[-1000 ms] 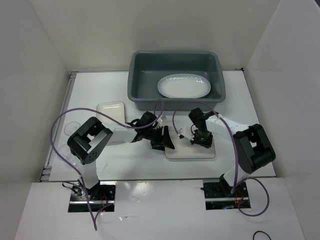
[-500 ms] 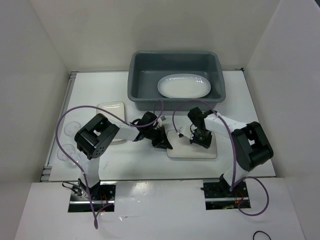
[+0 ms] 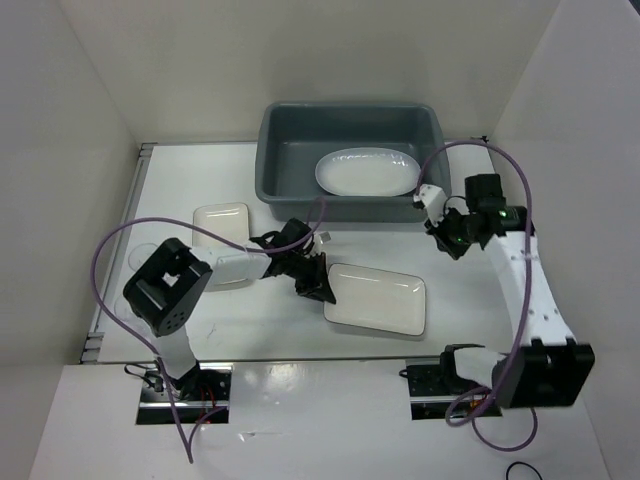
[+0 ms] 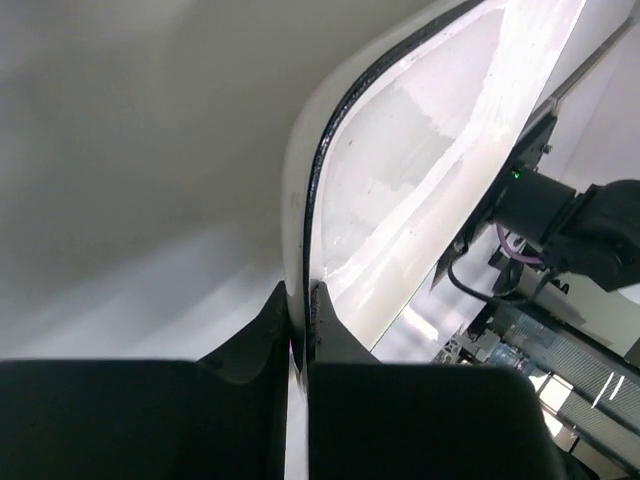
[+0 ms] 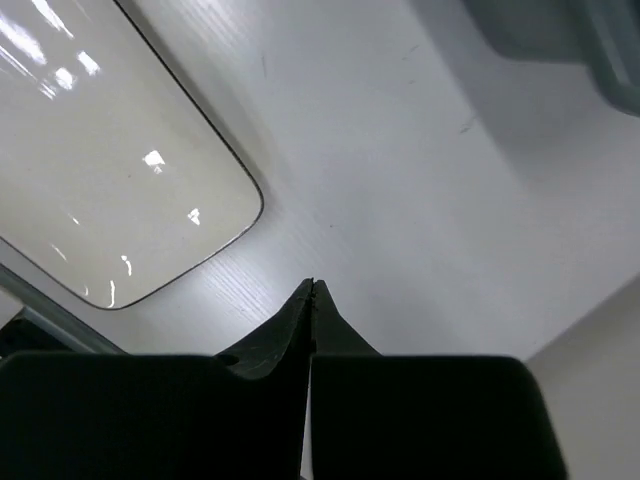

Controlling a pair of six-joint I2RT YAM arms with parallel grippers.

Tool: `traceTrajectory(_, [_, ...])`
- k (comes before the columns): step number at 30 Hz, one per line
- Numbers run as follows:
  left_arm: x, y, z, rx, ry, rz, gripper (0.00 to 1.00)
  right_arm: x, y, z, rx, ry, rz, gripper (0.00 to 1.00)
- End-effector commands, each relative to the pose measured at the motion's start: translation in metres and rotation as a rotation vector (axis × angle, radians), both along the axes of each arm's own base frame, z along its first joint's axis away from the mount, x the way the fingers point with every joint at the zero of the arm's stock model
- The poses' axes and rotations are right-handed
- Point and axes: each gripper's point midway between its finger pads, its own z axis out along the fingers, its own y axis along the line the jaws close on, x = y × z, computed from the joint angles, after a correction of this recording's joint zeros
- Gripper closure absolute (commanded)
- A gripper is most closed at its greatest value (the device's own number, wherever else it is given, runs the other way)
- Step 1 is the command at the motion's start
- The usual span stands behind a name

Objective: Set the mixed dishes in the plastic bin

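Observation:
The dark grey plastic bin (image 3: 350,130) stands at the back with a white oval platter (image 3: 367,172) lying inside. A white rounded-rectangle plate with a dark rim (image 3: 378,298) lies in front of it. My left gripper (image 3: 318,285) is shut on that plate's left edge. In the left wrist view the rim of the plate (image 4: 400,180) sits pinched between the jaws of the left gripper (image 4: 300,295). My right gripper (image 3: 445,240) hangs shut and empty near the bin's front right corner. It (image 5: 312,285) is above bare table, beside the plate (image 5: 110,180). A cream plate (image 3: 220,222) lies at the left.
A faint clear glass cup (image 3: 143,257) stands near the table's left edge, partly behind the left arm's purple cable. White walls close in both sides. A corner of the bin (image 5: 560,30) shows at the top right of the right wrist view.
The left gripper shut on the plate's left edge. The right arm rose off the plate and swung right, toward the bin's front right corner. The plate shifted slightly.

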Motion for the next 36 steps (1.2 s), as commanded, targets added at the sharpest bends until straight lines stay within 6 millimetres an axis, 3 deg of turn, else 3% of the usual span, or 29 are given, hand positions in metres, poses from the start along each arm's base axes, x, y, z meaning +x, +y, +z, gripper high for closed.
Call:
traceTrajectory(1, [0.004,-0.022,0.077,-0.184,-0.124,-0.103,1.0,-0.031,0.004,0.016,0.042,-0.013,0.019,0.99])
traceTrajectory(4, [0.005,-0.027,0.109,-0.245,-0.15,-0.104,1.0,-0.037,-0.004,0.013,0.059,-0.037,-0.058,0.98])
traceTrajectory(6, [0.006,-0.03,0.127,-0.262,-0.152,-0.107,1.0,-0.023,-0.018,0.026,0.057,-0.147,-0.166,0.99])
traceTrajectory(8, [0.007,-0.026,0.138,-0.26,-0.139,-0.101,1.0,-0.01,-0.039,0.028,0.047,-0.225,-0.387,1.0])
traceTrajectory(9, [0.014,-0.026,0.151,-0.278,-0.159,-0.104,1.0,0.003,-0.06,0.041,-0.012,-0.335,-0.489,1.0])
traceTrajectory(12, [0.022,-0.019,0.172,-0.289,-0.164,-0.093,1.0,0.003,-0.067,0.032,-0.016,-0.329,-0.576,1.0])
traceTrajectory(14, [0.035,-0.014,0.198,-0.304,-0.205,-0.086,1.0,0.0,-0.07,0.026,-0.015,-0.312,-0.623,0.98])
traceTrajectory(16, [0.043,-0.007,0.209,-0.29,-0.204,-0.069,1.0,0.0,-0.091,0.031,-0.064,-0.372,-0.745,0.98])
traceTrajectory(17, [0.058,-0.005,0.223,-0.299,-0.249,-0.062,1.0,0.0,-0.095,0.03,-0.07,-0.38,-0.772,0.98])
traceTrajectory(20, [0.07,-0.005,0.235,-0.304,-0.249,-0.072,1.0,-0.005,-0.102,0.02,-0.101,-0.4,-0.801,0.98])
traceTrajectory(21, [0.081,-0.003,0.252,-0.321,-0.297,-0.064,1.0,-0.009,-0.104,0.008,-0.114,-0.38,-0.819,0.98])
traceTrajectory(25, [0.119,0.004,0.256,-0.301,-0.303,-0.045,1.0,-0.007,-0.115,0.01,-0.126,-0.441,-0.89,0.98])
traceTrajectory(27, [0.128,0.003,0.256,-0.301,-0.289,-0.05,1.0,-0.006,-0.113,0.01,-0.116,-0.439,-0.882,0.96])
traceTrajectory(28, [0.143,0.004,0.244,-0.283,-0.286,-0.049,1.0,-0.006,-0.111,0.01,-0.114,-0.439,-0.873,0.95])
traceTrajectory(29, [0.156,0.006,0.263,-0.3,-0.342,-0.042,1.0,-0.007,-0.111,0.006,-0.117,-0.43,-0.872,0.95])
traceTrajectory(30, [0.16,0.004,0.263,-0.294,-0.327,-0.041,1.0,-0.005,-0.109,0.01,-0.109,-0.448,-0.865,0.95])
traceTrajectory(31, [0.182,0.008,0.246,-0.275,-0.308,-0.02,1.0,-0.005,-0.109,0.01,-0.115,-0.449,-0.858,0.95])
traceTrajectory(32, [0.19,0.005,0.249,-0.279,-0.318,-0.02,1.0,-0.005,-0.107,0.01,-0.108,-0.447,-0.852,0.95])
traceTrajectory(33, [0.2,0.009,0.28,-0.306,-0.392,-0.011,1.0,-0.005,-0.107,0.01,-0.108,-0.447,-0.852,0.95])
traceTrajectory(34, [0.223,0.008,0.256,-0.287,-0.355,0.007,1.0,-0.005,-0.107,0.012,-0.105,-0.456,-0.852,0.95])
traceTrajectory(36, [0.235,0.011,0.264,-0.315,-0.344,0.03,1.0,-0.006,-0.105,0.008,-0.106,-0.447,-0.843,0.95])
